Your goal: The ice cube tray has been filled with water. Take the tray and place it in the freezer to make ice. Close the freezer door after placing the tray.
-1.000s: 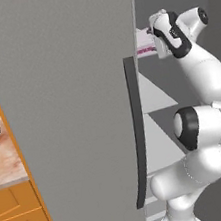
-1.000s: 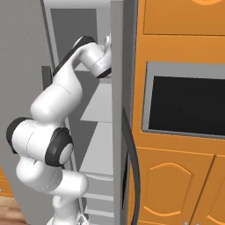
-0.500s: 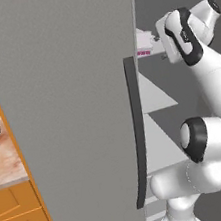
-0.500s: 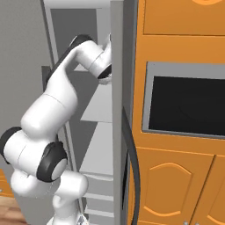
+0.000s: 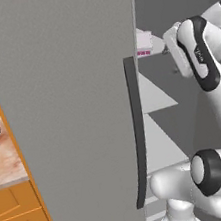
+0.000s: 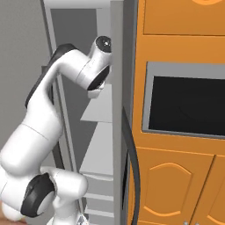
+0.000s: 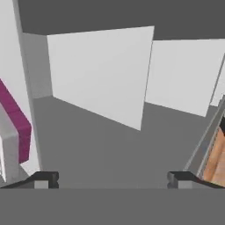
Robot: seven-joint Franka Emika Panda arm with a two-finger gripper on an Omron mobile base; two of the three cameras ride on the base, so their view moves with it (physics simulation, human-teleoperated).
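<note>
The ice cube tray (image 5: 144, 43), pale on top with a magenta edge, lies flat on an upper shelf inside the freezer (image 5: 177, 6). It also appears as a magenta strip at the left of the hand view, ice cube tray (image 7: 16, 126). My gripper (image 7: 112, 179) is open with nothing between its fingertips (image 7: 44, 179), and it stands apart from the tray to the tray's right. My hand (image 5: 176, 49) hovers inside the opening beside the shelf. The freezer door (image 5: 72, 113) stands open, its dark handle (image 5: 135, 128) toward the opening.
Grey shelves (image 6: 99, 112) step down below my hand inside the freezer. A grey panel edge (image 6: 117, 132) with a curved dark handle (image 6: 132, 165) borders the opening on the right. Orange cabinets and a black-windowed oven (image 6: 184, 105) lie beyond. A counter corner (image 5: 4, 159) sits left of the door.
My jaws have spread wider and my hand has drawn back to the right, away from the tray. The tray stays on the shelf.
</note>
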